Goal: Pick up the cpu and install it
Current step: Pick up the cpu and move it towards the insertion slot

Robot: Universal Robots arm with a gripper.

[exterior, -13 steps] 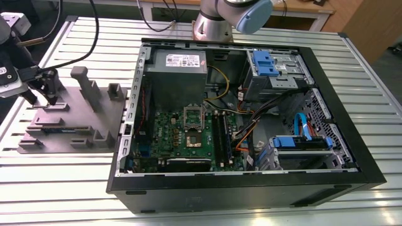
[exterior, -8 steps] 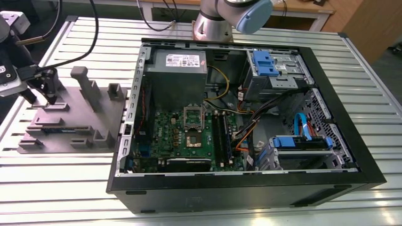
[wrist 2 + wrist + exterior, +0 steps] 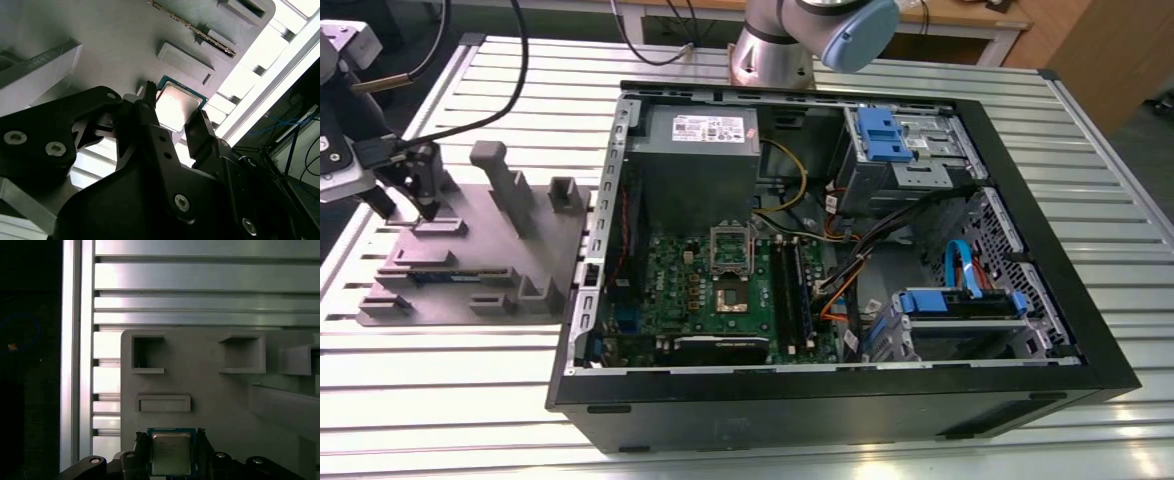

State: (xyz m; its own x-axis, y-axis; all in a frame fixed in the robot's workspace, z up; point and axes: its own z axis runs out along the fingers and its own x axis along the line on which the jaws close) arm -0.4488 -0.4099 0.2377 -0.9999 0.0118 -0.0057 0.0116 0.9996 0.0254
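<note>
Straddling cpu (image 3: 171,454), tool (image 3: 171,437) sits low over grey fixture plate (image 3: 225,400) on tabletop (image 3: 480,400), jaws drawn narrow against chip's opposite edges, apparently pinching it. Cpu is held level above plate, metal top up, well apart from open computer case (image 3: 1067,330); motherboard socket (image 3: 730,298) looks open to receive it.

**Open computer case (image 3: 854,400), grey tray (image 3: 467,245)**

On a slatted metal table (image 3: 1067,130), the computer case holds a green motherboard (image 3: 680,290), with a grey power supply (image 3: 700,165) at its twelve o'clock. The grey tray lies at the case's nine o'clock.
</note>
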